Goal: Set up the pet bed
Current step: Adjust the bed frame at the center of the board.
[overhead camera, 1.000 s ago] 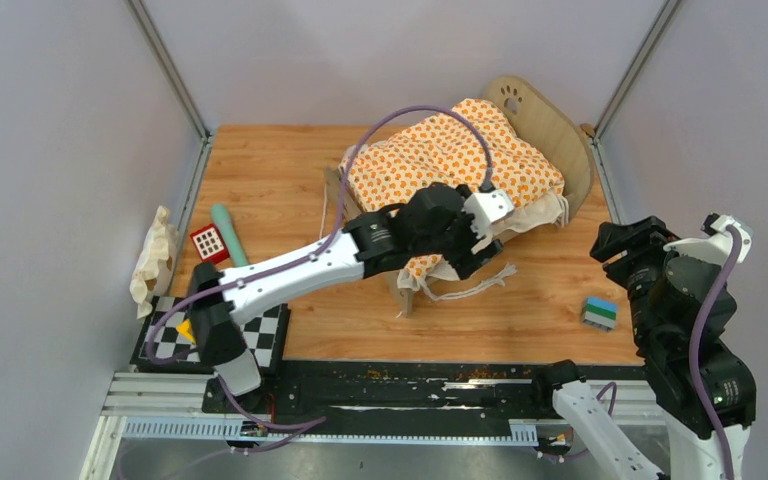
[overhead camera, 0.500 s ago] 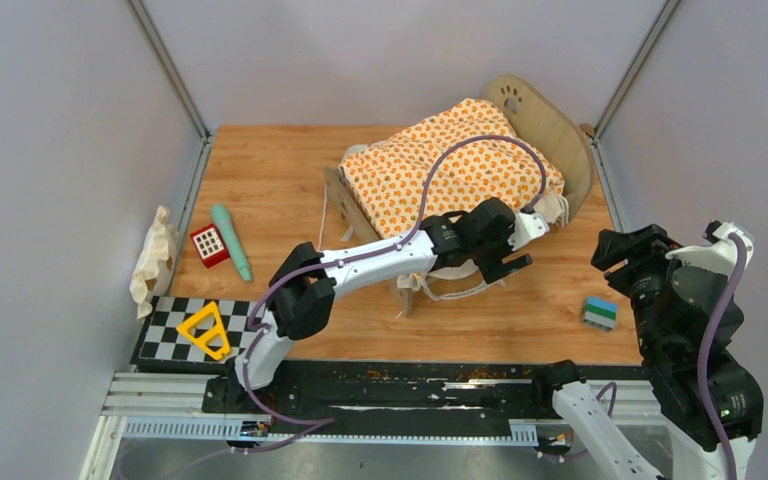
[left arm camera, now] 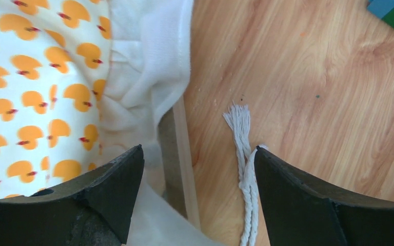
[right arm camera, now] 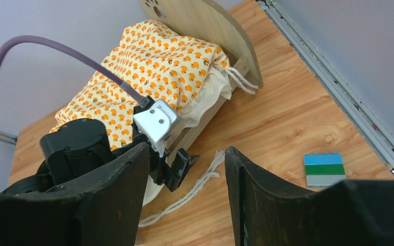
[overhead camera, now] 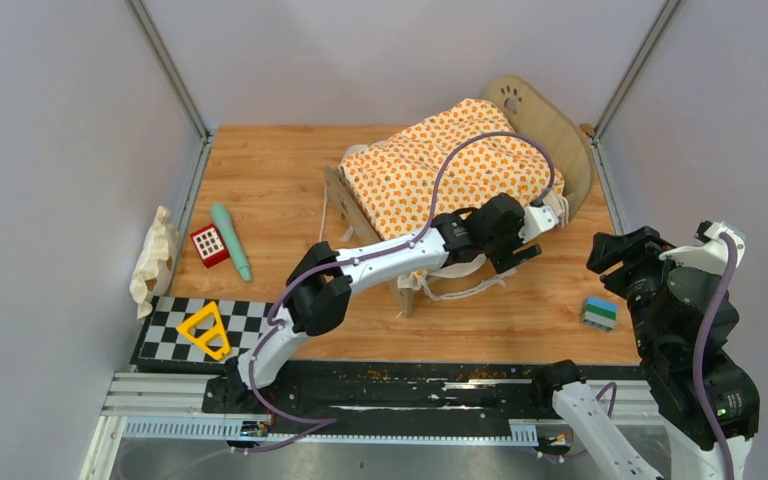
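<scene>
Top external view: the pet bed (overhead camera: 558, 140) stands on the wooden table (overhead camera: 260, 170), topped by an orange cushion (overhead camera: 440, 170). The left gripper (overhead camera: 518, 258) hangs open astride the bed's near-right rail. Well right of the bed, the right gripper (right arm camera: 187, 154) gapes empty.

Pet bed (overhead camera: 560, 140) sits back-centre on the surface (overhead camera: 270, 170), angled, far end board toward the back-right corner. Cushion (overhead camera: 430, 170) lies on it and spills over the near-right side. Left end effector (overhead camera: 517, 257) hangs at that side, with the bed rail and a loose cord (left arm camera: 246, 169) below the gap. Brick stack (overhead camera: 599, 313) is front-right, well apart from the bed, with the right end effector (overhead camera: 622, 248) behind it. On the left, wand (overhead camera: 230, 240) just beside square toy (overhead camera: 209, 244), cloth (overhead camera: 155, 260) at the left wall. Triangle frame (overhead camera: 205, 330) lies on the checker mat (overhead camera: 260, 335), front-left.
</scene>
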Controlling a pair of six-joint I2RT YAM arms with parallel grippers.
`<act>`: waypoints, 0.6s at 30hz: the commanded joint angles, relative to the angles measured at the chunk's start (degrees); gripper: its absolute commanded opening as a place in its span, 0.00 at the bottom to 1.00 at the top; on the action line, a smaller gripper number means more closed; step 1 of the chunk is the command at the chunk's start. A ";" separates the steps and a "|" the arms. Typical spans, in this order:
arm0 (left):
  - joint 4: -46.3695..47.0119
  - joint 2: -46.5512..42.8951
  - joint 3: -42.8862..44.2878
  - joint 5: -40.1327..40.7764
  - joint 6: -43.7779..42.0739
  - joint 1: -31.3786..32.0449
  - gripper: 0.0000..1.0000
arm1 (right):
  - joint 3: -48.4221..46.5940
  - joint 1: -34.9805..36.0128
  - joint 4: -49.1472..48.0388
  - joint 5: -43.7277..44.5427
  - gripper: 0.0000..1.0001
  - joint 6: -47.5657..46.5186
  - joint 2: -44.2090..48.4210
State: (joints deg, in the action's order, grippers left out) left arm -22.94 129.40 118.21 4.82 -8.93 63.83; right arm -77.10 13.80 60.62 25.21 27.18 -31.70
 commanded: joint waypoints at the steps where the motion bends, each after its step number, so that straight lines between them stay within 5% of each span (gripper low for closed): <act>1: 0.31 2.36 2.24 -3.44 1.79 -0.83 0.84 | 0.67 -0.09 -0.41 -1.28 0.56 -1.29 0.59; 7: -1.00 4.07 2.23 -4.36 4.11 -2.59 0.80 | 1.07 -0.11 -0.50 -2.08 0.56 -1.08 0.76; 18: -6.26 -1.74 -4.50 -10.31 -0.88 -3.52 0.00 | 3.07 -0.09 -2.24 -2.99 0.55 -1.28 0.95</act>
State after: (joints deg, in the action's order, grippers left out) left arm -24.47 132.88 117.05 1.23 -2.90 59.94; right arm -75.35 13.80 60.40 23.40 27.09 -31.27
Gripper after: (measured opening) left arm 0.148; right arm 0.556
